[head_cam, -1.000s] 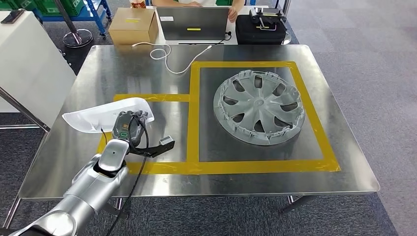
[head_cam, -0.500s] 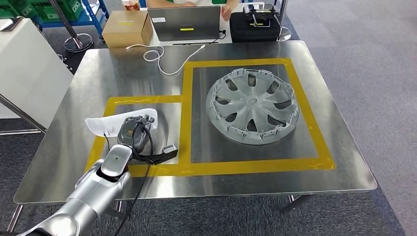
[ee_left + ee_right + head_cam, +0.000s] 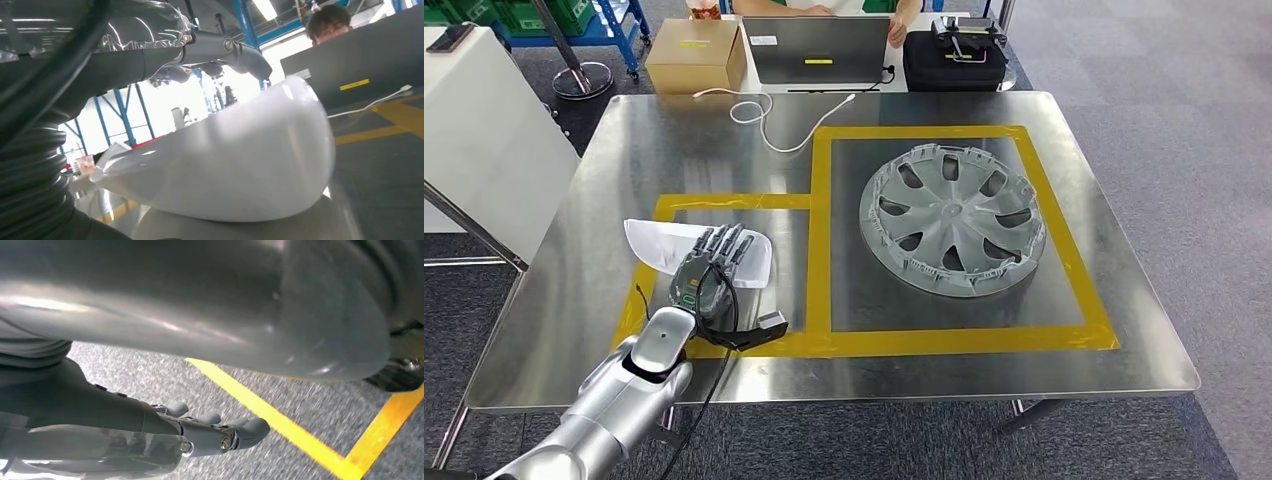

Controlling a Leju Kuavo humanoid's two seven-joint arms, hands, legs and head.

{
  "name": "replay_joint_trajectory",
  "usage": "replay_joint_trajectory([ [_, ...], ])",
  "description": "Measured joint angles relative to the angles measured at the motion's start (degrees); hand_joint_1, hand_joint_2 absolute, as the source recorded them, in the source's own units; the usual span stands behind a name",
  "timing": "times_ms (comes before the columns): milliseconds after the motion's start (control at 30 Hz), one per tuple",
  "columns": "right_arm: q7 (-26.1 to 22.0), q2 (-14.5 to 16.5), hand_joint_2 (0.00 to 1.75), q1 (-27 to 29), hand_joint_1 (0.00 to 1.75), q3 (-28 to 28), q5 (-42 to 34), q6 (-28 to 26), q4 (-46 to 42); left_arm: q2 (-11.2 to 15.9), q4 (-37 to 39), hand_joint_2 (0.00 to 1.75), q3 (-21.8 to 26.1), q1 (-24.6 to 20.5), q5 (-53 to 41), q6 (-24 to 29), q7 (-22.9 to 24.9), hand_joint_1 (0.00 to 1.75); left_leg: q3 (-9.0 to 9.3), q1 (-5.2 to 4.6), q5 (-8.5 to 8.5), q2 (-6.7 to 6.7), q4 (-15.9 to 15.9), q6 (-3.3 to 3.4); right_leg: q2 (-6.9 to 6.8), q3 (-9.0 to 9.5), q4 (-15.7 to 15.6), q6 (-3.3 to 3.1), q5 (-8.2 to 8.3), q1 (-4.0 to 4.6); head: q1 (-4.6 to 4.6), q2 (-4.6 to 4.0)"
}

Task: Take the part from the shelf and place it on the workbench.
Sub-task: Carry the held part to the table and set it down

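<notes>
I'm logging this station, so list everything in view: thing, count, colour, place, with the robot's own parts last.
white part: 1, white, in the small yellow-taped box, under the left hand's fingers
wheel cover: 1, grey, in the large taped square
workbench: 1, bare steel with yellow tape
cable: 1, white, far side of bench
cardboard box: 1, brown, beyond the bench
laptop: 1, grey, beyond the bench, a person's hands behind it
case: 1, black, beside the laptop
left hand: 1, dark, fingers spread on the part
right hand: 1, grey, hanging over the carpet, holding nothing
</notes>
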Motion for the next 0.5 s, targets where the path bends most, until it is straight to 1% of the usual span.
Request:
replay_joint_trajectory([
  [33, 0.0, 0.0, 0.0, 0.0, 0.0, 0.0, 0.0, 0.0, 0.0, 0.0, 0.0, 0.0, 0.1, 0.1, 0.0, 0.1, -0.3, 0.0, -0.09, -0.06, 0.01, 0.0, 0.0, 0.05, 0.0, -1.84, 3.8, 0.13, -1.62, -0.01, 0.01, 0.0],
  [67, 0.0, 0.0, 0.0, 0.1, 0.0, 0.0, 0.0, 0.0, 0.0, -0.1, -0.1, 0.0, 0.2, 0.3, 0.0, 0.2, -0.6, 0.0, -0.12, -0.12, 0.0, -0.01, 0.1, 0.07, -0.01, -3.08, 6.4, 0.23, -2.32, -0.03, -0.01, 0.0],
  [100, 0.0, 0.0, 0.0, 0.2, 0.0, 0.0, 0.0, 0.0, 0.0, -0.1, -0.2, 0.0, 0.5, 0.5, 0.0, 0.5, -1.1, 0.0, -0.11, -0.15, -0.03, -0.04, 0.2, 0.05, -0.01, -3.33, 6.9, 0.28, -1.87, -0.03, 0.0, 0.0],
  [133, 0.0, 0.0, 0.0, 0.2, 0.0, 0.0, 0.0, 0.0, 0.0, -0.2, -0.7, 0.0, 1.0, 0.9, 0.2, 0.9, -1.9, 0.0, -0.08, -0.15, -0.09, -0.09, 0.3, -0.03, -0.02, -2.37, 4.9, 0.26, -0.34, -0.05, 0.01, 0.0],
  [167, 0.1, 0.0, 0.0, 0.2, 0.0, 0.0, -0.1, -0.1, 0.0, -0.3, -1.5, 0.0, 1.6, 1.6, 0.5, 1.4, -2.9, 0.0, -0.05, -0.15, -0.21, -0.14, 0.5, -0.17, -0.03, -0.51, 1.2, 0.2, 1.74, -0.06, 0.01, 0.0],
  [200, 0.1, 0.0, 0.0, 0.2, 0.0, 0.0, -0.3, -0.1, 0.0, -0.5, -2.9, 0.0, 2.4, 2.5, 1.4, 2.0, -4.4, 0.0, -0.12, -0.22, -0.39, -0.19, 0.8, -0.39, -0.02, 1.44, -2.7, 0.03, 3.31, -0.04, 0.01, 0.0],
  [233, 0.2, 0.0, 0.0, 0.2, 0.0, 0.0, -0.5, -0.3, 0.0, -0.9, -4.8, 0.0, 3.5, 3.8, 2.7, 2.6, -6.2, 0.0, -0.26, -0.34, -0.59, -0.24, 1.1, -0.67, 0.03, 2.91, -5.9, -0.22, 4.41, 0.04, -0.03, 0.0],
  [267, 0.2, 0.0, 0.0, 0.2, 0.0, 0.0, -0.8, -0.4, 0.0, -1.3, -7.5, 0.0, 4.6, 5.4, 4.8, 3.0, -8.4, 0.0, -0.42, -0.47, -0.77, -0.25, 1.4, -0.95, 0.1, 3.63, -7.6, -0.51, 4.8, 0.13, -0.06, 0.0],
  [333, 0.3, 0.1, 0.0, 0.3, 0.0, -0.1, -1.2, -0.6, 0.0, -2.4, -15.4, 0.0, 7.5, 9.3, 11.2, 2.7, -13.4, 0.0, -0.57, -0.6, -0.95, -0.22, 1.6, -1.51, 0.29, 3.61, -8.1, -1.15, 4.79, 0.32, -0.1, 0.0],
  [367, 0.3, 0.2, 0.0, 0.4, 0.0, -0.1, -1.4, -0.7, 0.0, -3.1, -20.0, 0.0, 9.0, 11.2, 14.2, 1.8, -15.5, 0.0, -0.62, -0.52, -1.1, -0.19, 1.7, -1.78, 0.31, 3.65, -8.2, -1.49, 4.88, 0.24, -0.07, 0.0],
  [400, 0.3, 0.2, 0.0, 0.5, 0.0, -0.1, -1.5, -0.7, 0.0, -3.7, -24.4, 0.0, 10.4, 12.7, 16.4, 0.8, -17.0, 0.0, -0.79, -0.44, -1.62, -0.18, 2.3, -2.08, 0.3, 3.74, -8.3, -1.84, 4.96, 0.17, -0.13, 0.0],
  [433, 0.3, 0.3, 0.0, 0.6, 0.0, -0.2, -1.6, -0.7, 0.0, -4.2, -28.0, 0.0, 11.7, 13.8, 17.5, -0.1, -17.7, 0.0, -1.36, -0.33, -2.71, -0.18, 3.8, -2.4, 0.23, 3.84, -8.5, -2.19, 5.04, 0.07, -0.19, 0.0],
  [467, 0.4, 0.3, 0.0, 0.6, 0.0, -0.2, -1.7, -0.8, 0.0, -4.5, -31.0, 0.0, 12.7, 14.7, 18.0, -0.8, -18.1, 0.0, -2.42, -0.22, -4.34, -0.18, 6.4, -2.7, 0.17, 3.91, -8.6, -2.45, 5.09, 0.0, -0.26, 0.0],
  [500, 0.4, 0.3, 0.0, 0.6, 0.0, -0.2, -1.8, -0.8, 0.0, -4.8, -33.3, 0.0, 13.5, 15.4, 18.6, -1.1, -18.6, 0.0, -3.95, -0.14, -6.31, -0.18, 10.0, -2.96, 0.14, 3.92, -8.6, -2.63, 5.07, 0.04, -0.34, 0.0],
])
